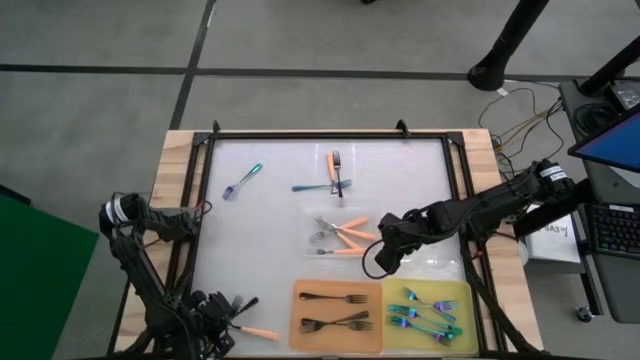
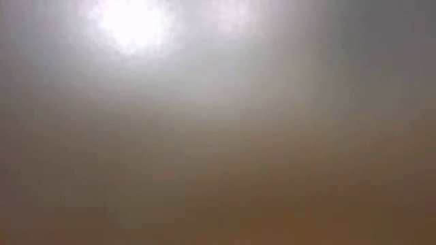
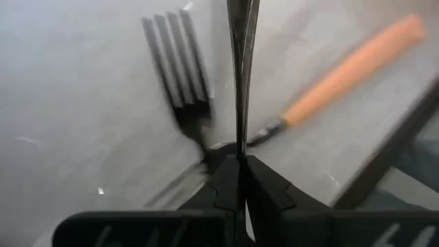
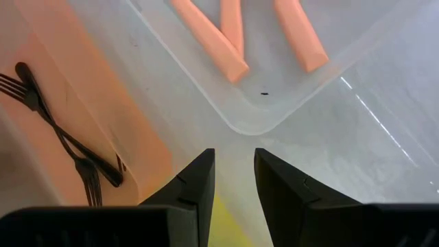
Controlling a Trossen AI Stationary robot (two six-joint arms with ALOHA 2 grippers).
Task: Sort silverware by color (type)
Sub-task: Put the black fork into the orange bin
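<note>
— Counting the silverware first. What are you getting?

— Four orange-handled forks (image 1: 345, 233) are lying in the clear tray (image 1: 315, 222) at mid-table. Black forks (image 1: 335, 310) are overlapping on the orange mat (image 1: 300, 340); I am reading about three. Iridescent forks (image 1: 425, 310) are piling on the yellow mat (image 1: 462, 292), roughly five.

— And loose ones?

— One iridescent fork (image 1: 243, 180) is lying alone at the far left. Three more are crossing at the far middle: an orange-handled one (image 1: 331, 160), a bluish one (image 1: 308, 186) and a dark one (image 1: 338, 182). By the left gripper (image 1: 228, 310), a black fork (image 3: 180, 75) and an orange-handled fork (image 3: 350, 68) are resting on the surface.

— How are the grippers standing?

— The left one is sitting at the near-left corner with its fingers pressed together on a thin dark metal piece (image 3: 241, 68), seen edge-on; I cannot tell which fork it is. The black fork is lying just beside it. The right gripper (image 4: 233, 161) is hanging spread and holding nothing, over the gap between the tray's near corner and the two mats.

— Edges and room?

— The black frame rail (image 3: 384, 158) is running close by the left gripper. The white table (image 1: 250, 240) is showing a bare stretch left of the tray.
</note>
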